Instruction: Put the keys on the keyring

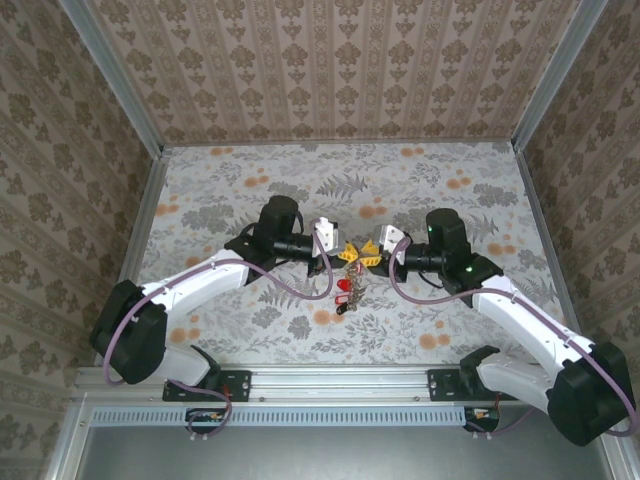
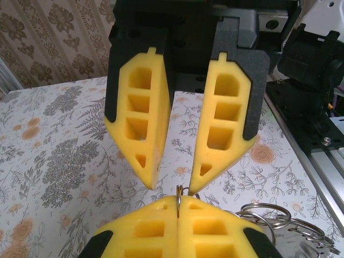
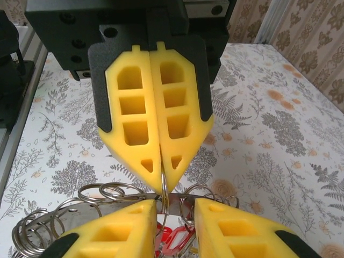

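Red keys (image 1: 347, 290) bunched at btm ctr; thin split ring (image 3: 163, 188) edge-on, upright, btm ctr; flat silver keyring (image 3: 75, 212) btm left.

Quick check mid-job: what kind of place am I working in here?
Looks like a staged robot test cell, not a real room: wallpapered panels in an aluminium frame, a floral-print tabletop, the left arm and right arm bolted to a rail.

Yellow pincer pads (image 2: 140, 123); red keys (image 1: 344, 288); table (image 1: 200, 205) grey floral, orange blooms.
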